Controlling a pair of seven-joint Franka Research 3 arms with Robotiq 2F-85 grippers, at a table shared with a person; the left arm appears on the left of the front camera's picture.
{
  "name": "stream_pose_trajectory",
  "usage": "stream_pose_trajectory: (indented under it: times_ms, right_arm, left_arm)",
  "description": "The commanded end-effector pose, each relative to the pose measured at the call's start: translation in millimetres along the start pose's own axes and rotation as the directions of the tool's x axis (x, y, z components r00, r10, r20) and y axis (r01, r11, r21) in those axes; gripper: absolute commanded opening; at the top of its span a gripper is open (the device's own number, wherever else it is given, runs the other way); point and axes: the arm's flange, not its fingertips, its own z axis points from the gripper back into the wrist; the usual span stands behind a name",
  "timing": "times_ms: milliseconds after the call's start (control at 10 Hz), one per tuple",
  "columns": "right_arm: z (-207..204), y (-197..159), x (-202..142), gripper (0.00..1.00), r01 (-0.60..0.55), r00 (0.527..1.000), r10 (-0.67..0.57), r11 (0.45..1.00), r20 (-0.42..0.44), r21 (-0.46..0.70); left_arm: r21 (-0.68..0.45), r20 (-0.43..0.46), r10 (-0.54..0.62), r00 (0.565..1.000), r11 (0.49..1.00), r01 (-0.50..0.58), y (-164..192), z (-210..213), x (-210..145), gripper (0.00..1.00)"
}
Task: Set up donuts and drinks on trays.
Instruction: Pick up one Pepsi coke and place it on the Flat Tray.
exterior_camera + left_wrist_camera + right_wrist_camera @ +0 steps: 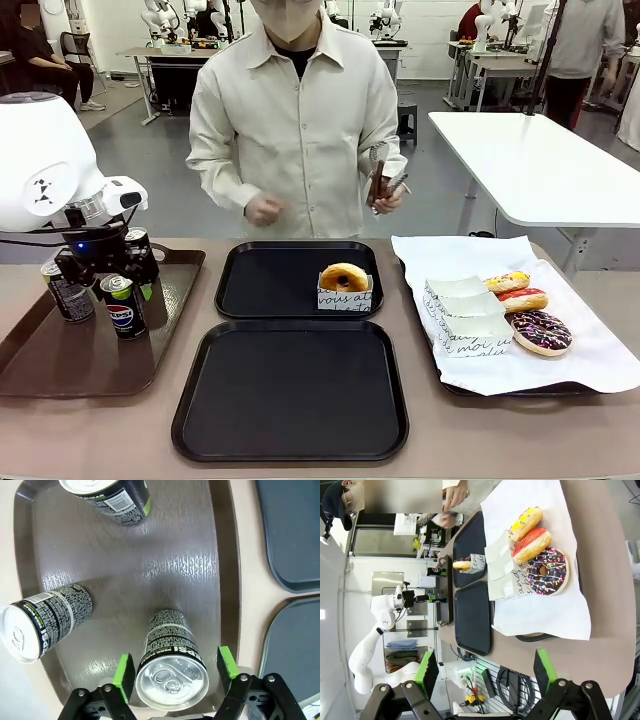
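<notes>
Tan table, lab bkgd. L gripper: fingers apart, set either side of upright can on brown tray; pad contact not confirmed. Two more cans located on same tray. R gripper: fingers apart, nothing between. Sleeved donut seated in far black tray, right side; near black tray positioned just in front. Three iced donuts laid on paper-lined tray. Tongs held in person's hand.
</notes>
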Motion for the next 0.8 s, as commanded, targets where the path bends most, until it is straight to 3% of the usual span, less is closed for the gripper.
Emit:
stream_pose_trajectory:
  times_ms: [0, 400, 500, 700]
  right_arm:
    - [1, 1, 3, 1.00, 0.000, 1.000, 0.000, 1.000, 0.014, 0.022]
    - [1, 1, 3, 1.00, 0.000, 1.000, 0.000, 1.000, 0.014, 0.022]
    - [1, 1, 3, 1.00, 0.000, 1.000, 0.000, 1.000, 0.014, 0.022]
    - [1, 1, 3, 1.00, 0.000, 1.000, 0.000, 1.000, 0.014, 0.022]
  left_arm:
    - [-0.003, 0.002, 0.015, 1.000, 1.000, -0.015, -2, -4, -1, 0.70]
    - [0.022, -0.029, 0.026, 0.999, 0.999, -0.025, -2, -1, -2, 0.39]
    - [0.035, -0.036, -0.014, 0.999, 0.999, 0.015, -5, 15, -6, 0.30]
    - [0.000, 0.004, -0.161, 0.987, 0.987, 0.161, -16, 101, -36, 0.35]
